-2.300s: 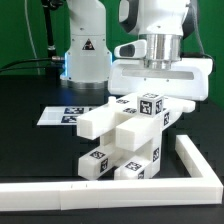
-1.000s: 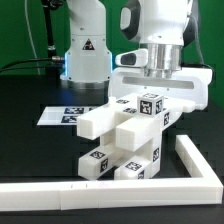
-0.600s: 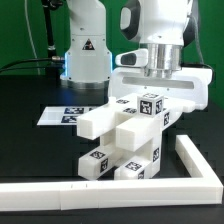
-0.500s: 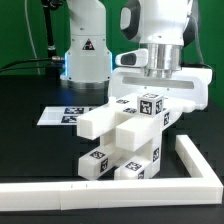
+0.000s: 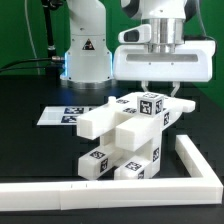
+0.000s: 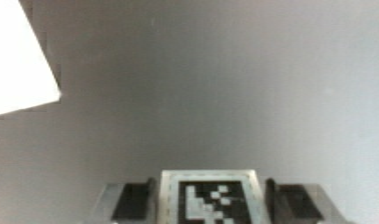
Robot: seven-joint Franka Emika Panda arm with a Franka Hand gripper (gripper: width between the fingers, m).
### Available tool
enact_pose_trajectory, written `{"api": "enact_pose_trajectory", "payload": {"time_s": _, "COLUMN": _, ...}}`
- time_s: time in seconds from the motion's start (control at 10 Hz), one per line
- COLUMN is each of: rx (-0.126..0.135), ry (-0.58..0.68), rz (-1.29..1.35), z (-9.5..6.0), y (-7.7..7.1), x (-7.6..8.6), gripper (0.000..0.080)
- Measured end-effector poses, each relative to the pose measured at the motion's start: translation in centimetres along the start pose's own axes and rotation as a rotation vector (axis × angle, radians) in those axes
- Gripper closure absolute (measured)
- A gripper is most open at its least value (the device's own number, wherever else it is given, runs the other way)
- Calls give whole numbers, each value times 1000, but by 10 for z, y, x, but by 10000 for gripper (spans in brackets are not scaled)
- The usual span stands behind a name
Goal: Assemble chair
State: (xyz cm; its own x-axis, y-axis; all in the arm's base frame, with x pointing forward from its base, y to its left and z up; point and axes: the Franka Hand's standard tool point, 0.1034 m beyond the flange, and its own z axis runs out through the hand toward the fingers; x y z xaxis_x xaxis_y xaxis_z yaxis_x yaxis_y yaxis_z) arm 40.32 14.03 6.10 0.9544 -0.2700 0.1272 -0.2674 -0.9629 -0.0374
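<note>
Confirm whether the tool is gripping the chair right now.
No. In the exterior view the tool hangs behind the chair with a gap beneath its fingertips.

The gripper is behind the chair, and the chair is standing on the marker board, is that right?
Not quite. The gripper is behind the chair, but the exterior view shows the chair on the black table, in front of the marker board, not on it.

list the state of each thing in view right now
chair: partly built, lying on the table, not held
claw: behind the chair, jaws apart, nothing held
marker board: flat on the table behind the chair
border rail: flat on the table, in front of the chair and at the exterior view's right
</note>
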Motion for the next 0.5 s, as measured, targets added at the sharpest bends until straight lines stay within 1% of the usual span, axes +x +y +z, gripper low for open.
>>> {"api": "enact_pose_trajectory", "payload": {"time_s": 0.2, "rx": 31, "ry": -28, "rz": 0, "z": -31, "y": 0, "x": 6, "gripper": 514}}
{"api": "enact_pose_trajectory", "payload": {"time_s": 0.3, "rx": 47, "ry": -51, "rz": -5, "z": -48, "y": 5, "x": 12, "gripper": 514}}
{"api": "enact_pose_trajectory", "payload": {"time_s": 0.4, "rx": 59, "ry": -35, "rz": -32, "z": -56, "y": 17, "x": 27, "gripper": 514}}
{"api": "enact_pose_trajectory", "payload": {"time_s": 0.5, "rx": 56, "ry": -23, "rz": -70, "z": -57, "y": 31, "x": 42, "gripper": 514}}
